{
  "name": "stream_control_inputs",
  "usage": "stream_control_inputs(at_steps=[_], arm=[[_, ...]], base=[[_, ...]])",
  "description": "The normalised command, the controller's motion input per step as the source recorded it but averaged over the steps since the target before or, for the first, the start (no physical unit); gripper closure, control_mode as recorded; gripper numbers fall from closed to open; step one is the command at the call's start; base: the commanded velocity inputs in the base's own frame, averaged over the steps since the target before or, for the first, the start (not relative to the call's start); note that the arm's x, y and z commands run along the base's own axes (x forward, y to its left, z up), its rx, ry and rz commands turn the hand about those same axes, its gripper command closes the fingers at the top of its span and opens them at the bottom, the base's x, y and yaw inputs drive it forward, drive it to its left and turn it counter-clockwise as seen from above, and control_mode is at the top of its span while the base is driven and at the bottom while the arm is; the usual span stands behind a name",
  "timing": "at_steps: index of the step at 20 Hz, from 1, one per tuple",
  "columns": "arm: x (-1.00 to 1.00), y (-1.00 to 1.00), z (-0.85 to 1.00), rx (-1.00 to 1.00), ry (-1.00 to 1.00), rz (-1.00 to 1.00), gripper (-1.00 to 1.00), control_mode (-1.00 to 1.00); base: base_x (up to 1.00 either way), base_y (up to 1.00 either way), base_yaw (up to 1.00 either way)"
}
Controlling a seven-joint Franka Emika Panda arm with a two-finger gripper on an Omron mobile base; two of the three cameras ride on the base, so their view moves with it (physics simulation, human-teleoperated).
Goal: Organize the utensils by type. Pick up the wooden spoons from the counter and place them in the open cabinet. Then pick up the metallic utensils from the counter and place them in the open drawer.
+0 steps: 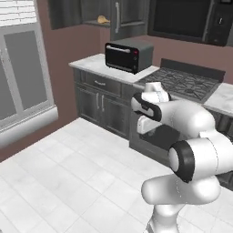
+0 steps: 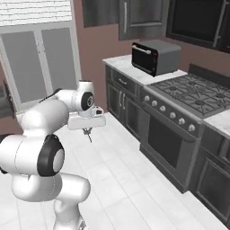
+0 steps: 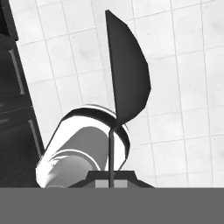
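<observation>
The claw (image 3: 110, 181) is clenched on a slim dark grey metal utensil (image 3: 127, 74), carried over the floor. Judged step: drawer delivery; next, find the open drawer and lower it in.

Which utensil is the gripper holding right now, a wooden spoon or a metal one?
A dark grey metal utensil, thin-handled, clamped in the gripper; a tan wooden spoon lies in the open cabinet.

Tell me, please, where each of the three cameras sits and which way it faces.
Left base view: behind-left of the arm, facing the toaster oven and stove; arm lower right.
Right base view: behind-right, same toaster oven and stove; arm lower left, gripper pointing down.
Hand view: on the hand, looking down at floor tiles; fingers pinch a metal utensil.
</observation>
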Motion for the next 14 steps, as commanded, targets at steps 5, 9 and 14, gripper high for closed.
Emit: stream_control_inputs(at_steps=[5, 9, 14], arm=[[0.00, 0.00, 0.00, 0.00, 0.00, 0.00, 1.00, 1.00], [0.00, 0.00, 0.00, 0.00, 0.00, 0.00, 1.00, 1.00], [0.00, 0.00, 0.00, 0.00, 0.00, 0.00, 1.00, 1.00]], base=[[0.77, 0.55, 0.28], [0.72, 0.49, 0.45], [0.58, 0.50, 0.50]])
